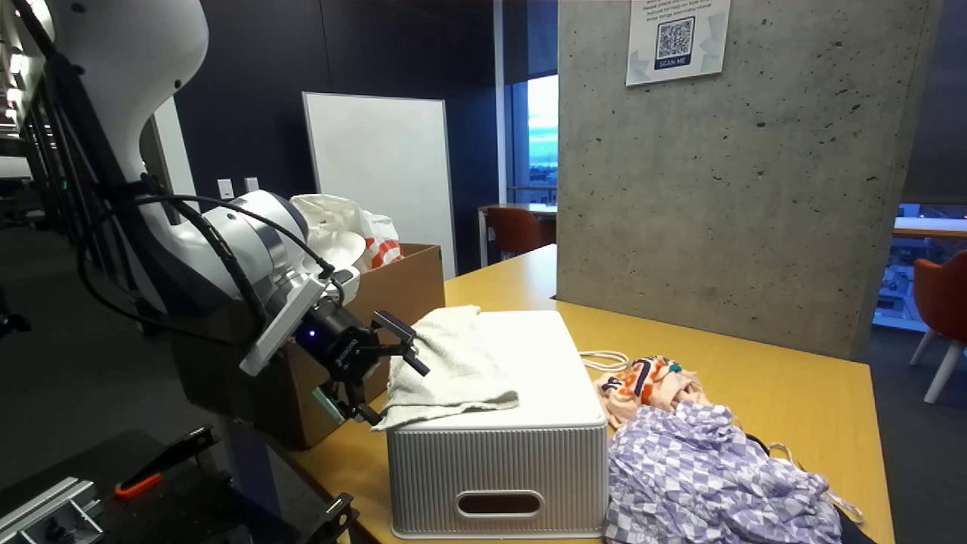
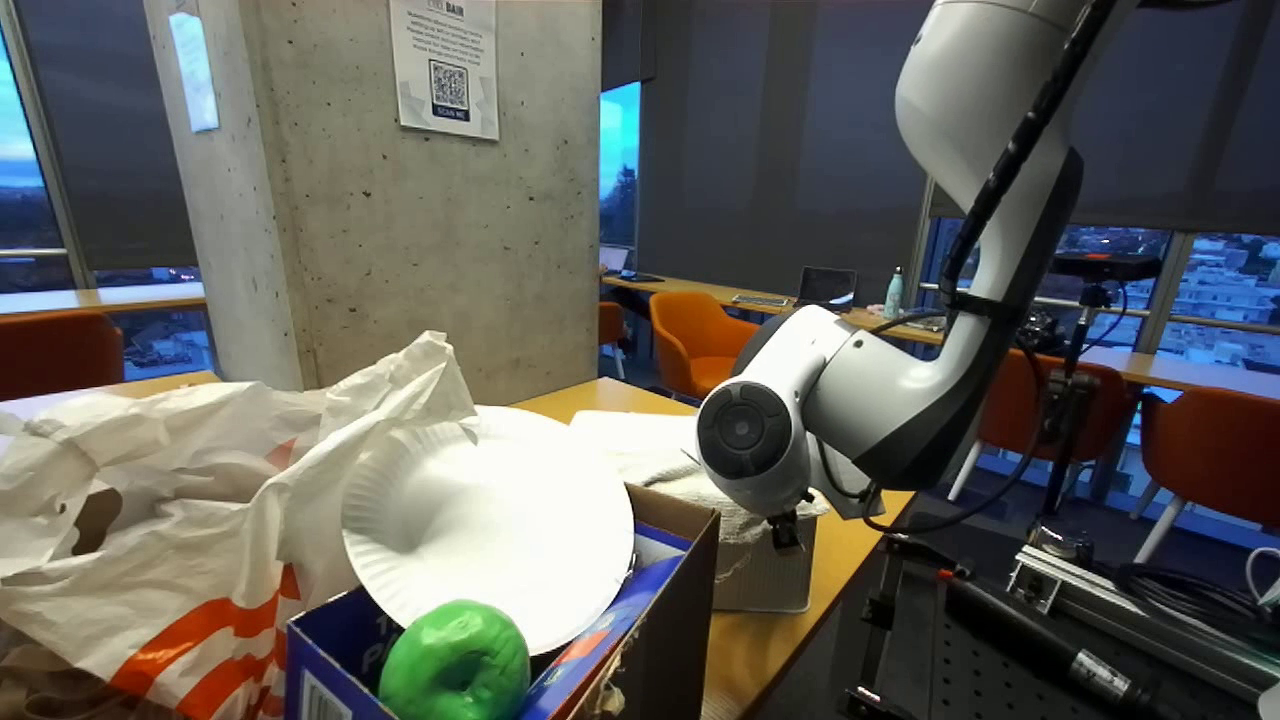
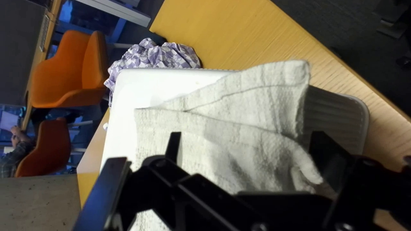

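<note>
- We have the cream cloth [image 1: 453, 370] draped on the white box [image 1: 540, 355], just inside the edge of the tabletop [image 1: 801, 393] nearest the arm [image 1: 193, 257].
- We see the fingers [image 3: 173, 147] spread wide astride the cloth's overhanging edge, gripping nothing; contact, we cannot tell.
- Progress, our judgement: cloth laid in overlapping layers, that edge rumpled; no hold taken yet.
- Outward, in an exterior view: purple checked fabric [image 1: 710, 476] toward the tabletop's right edge, carton [image 1: 414, 283] by its left.
</note>
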Motion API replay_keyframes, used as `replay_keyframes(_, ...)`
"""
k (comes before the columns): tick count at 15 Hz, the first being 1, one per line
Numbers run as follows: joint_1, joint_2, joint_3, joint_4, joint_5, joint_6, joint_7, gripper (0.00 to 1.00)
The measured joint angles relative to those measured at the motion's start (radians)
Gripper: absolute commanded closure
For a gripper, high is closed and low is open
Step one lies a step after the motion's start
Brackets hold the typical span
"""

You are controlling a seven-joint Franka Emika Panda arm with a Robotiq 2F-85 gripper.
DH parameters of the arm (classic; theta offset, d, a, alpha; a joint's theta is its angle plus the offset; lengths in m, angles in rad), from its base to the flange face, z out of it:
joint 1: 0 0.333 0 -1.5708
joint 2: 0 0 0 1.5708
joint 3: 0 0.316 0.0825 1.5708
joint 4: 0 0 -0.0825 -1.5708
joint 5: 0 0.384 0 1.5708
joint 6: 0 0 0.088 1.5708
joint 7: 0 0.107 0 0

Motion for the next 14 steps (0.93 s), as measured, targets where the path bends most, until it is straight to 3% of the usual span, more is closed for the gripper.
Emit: replay_keyframes(14,0.004,-0.005,0.023,0.021,-0.036,-0.031,0.043,0.00)
